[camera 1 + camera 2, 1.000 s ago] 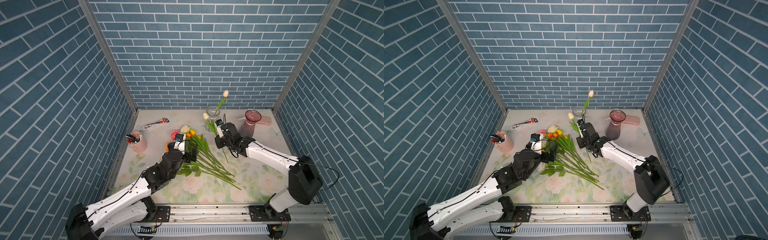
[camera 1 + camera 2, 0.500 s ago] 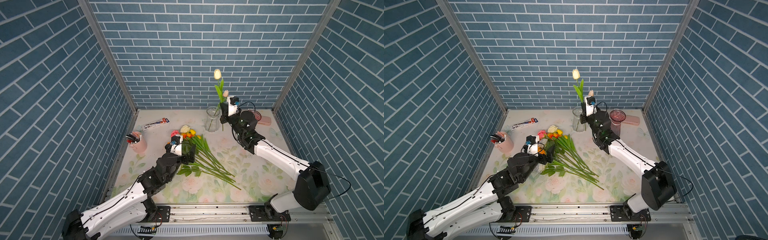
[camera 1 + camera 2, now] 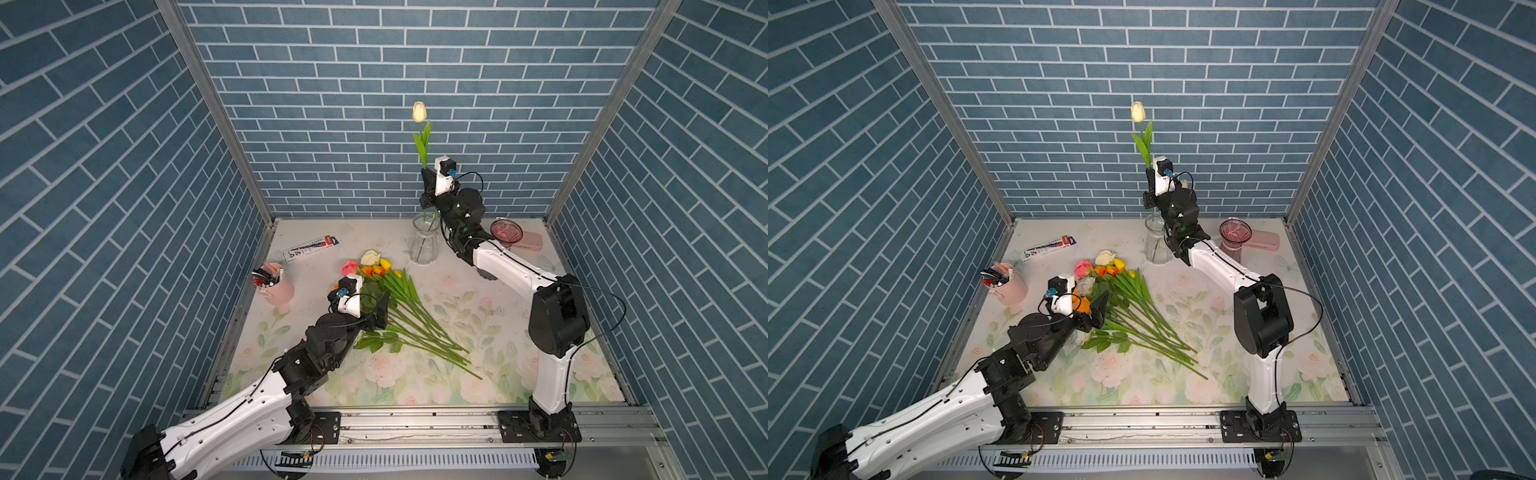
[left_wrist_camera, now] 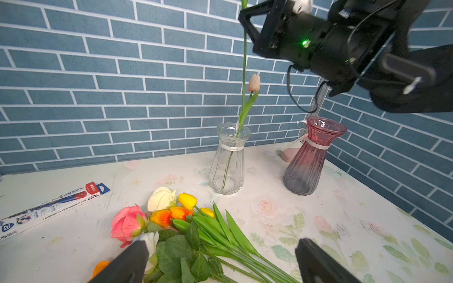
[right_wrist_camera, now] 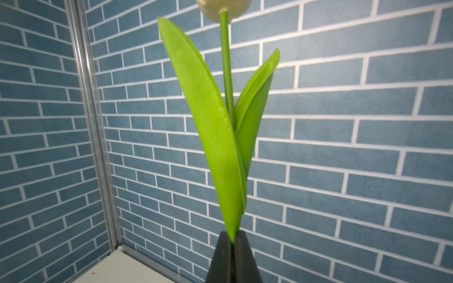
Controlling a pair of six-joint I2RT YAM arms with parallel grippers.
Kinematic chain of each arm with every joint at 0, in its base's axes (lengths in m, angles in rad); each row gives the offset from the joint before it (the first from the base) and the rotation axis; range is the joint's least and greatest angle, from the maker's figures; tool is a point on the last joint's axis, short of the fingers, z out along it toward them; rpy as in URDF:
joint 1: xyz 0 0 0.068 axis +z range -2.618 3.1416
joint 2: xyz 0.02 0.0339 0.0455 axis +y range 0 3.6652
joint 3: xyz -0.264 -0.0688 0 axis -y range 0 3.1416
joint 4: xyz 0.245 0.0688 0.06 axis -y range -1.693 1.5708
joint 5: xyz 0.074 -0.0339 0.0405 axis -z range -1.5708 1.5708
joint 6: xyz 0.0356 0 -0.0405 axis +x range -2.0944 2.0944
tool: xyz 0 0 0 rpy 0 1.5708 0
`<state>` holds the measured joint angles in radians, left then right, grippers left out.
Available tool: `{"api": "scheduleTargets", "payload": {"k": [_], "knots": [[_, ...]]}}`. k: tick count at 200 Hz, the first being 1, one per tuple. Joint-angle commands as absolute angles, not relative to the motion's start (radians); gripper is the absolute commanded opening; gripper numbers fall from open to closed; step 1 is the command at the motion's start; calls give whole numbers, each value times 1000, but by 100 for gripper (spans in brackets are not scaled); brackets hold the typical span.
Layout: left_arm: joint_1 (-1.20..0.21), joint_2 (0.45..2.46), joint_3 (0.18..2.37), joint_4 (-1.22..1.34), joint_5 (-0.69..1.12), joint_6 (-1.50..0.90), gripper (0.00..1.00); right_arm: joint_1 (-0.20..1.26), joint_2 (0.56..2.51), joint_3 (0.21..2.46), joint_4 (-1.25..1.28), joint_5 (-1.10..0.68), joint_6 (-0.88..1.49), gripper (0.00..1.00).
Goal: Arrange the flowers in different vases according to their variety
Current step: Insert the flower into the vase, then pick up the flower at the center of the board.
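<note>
A cream-headed artificial tulip (image 3: 422,143) with a slim green stem and two long pointed leaves stands upright in the air above the small clear ribbed glass vase (image 3: 424,245) at the back of the counter (image 3: 478,299). The right end effector (image 5: 232,239) is clamped tight on the base of its leaves. The stem runs down to the vase mouth. A pale pink tulip (image 4: 254,82) leans in that vase, and in the left wrist view the two stems cannot be told apart inside the glass.

The taller purple-pink ribbed glass vase (image 4: 310,159) with its flared rim stands just beside the clear one.

Nearer the robot, a bunch of flowers (image 3: 395,299) lies flat on the counter: yellow and orange tulips, a ruffled pink rose and a white rose, with the stems fanned out. The left end effector (image 4: 220,262) hovers over the leafy middle of the bunch, its jaws spread wide and holding nothing.

A squat pink pen cup (image 3: 276,286) and a long printed pen box (image 3: 311,248) sit off to the side.
</note>
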<state>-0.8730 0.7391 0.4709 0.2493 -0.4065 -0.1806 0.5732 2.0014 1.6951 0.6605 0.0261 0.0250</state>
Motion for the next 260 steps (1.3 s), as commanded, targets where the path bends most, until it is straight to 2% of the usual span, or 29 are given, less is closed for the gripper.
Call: {"api": "scheduleTargets", "payload": {"k": [1, 57, 127, 142, 153, 173, 208, 260], "knots": [[-878, 726, 473, 284, -407, -146, 100, 546, 2079, 1767, 632, 20, 19, 0], [-877, 715, 482, 250, -410, -133, 100, 525, 2187, 1837, 584, 11, 12, 0], [-877, 712, 495, 220, -397, -138, 100, 525, 2096, 1660, 547, 8, 0, 0], [-877, 713, 497, 218, -394, -138, 100, 525, 2075, 1660, 507, 0, -4, 10], [-877, 715, 501, 216, -392, -140, 100, 525, 2065, 1665, 471, -3, -6, 16], [-877, 718, 507, 208, -387, -142, 100, 525, 2049, 1699, 372, -5, -12, 21], [-877, 722, 507, 193, -381, -147, 100, 525, 2013, 1770, 127, -10, -28, 22], [-877, 730, 547, 156, -411, -174, 100, 549, 1809, 1637, -145, -136, -78, 22]]}}
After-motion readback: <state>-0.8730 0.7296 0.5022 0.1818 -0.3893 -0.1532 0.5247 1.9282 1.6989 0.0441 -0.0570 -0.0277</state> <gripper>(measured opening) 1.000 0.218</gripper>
